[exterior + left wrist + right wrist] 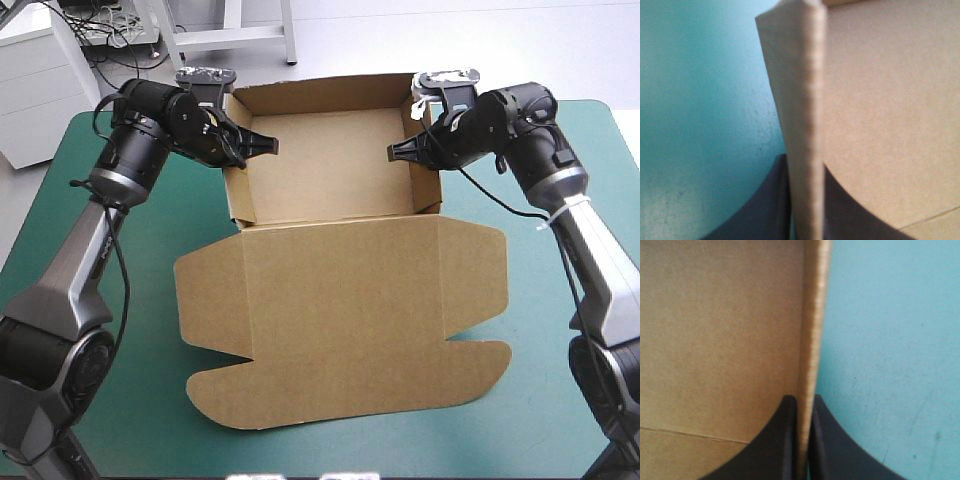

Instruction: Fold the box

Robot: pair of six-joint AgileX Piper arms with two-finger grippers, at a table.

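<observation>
1. My two arms run up the teal-green desk from its near corners, wrists turned inward toward each other.
2. The brown box is held up in the air over the desk's far part, its lid flat toward me with round-cornered flaps of matte board.
3. Beyond the lid is the open tray. The left gripper has its fingers clamped on the left wall, and the right gripper has its fingers clamped on the right wall (board edge pinched between them).

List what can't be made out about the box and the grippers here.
High view: the outer fingers of the left gripper and right gripper, behind the box walls.
Left wrist view: the gripped wall's edge is blurred; the lid is out of frame.
Right wrist view: everything past one wall and some floor is cut off.
</observation>
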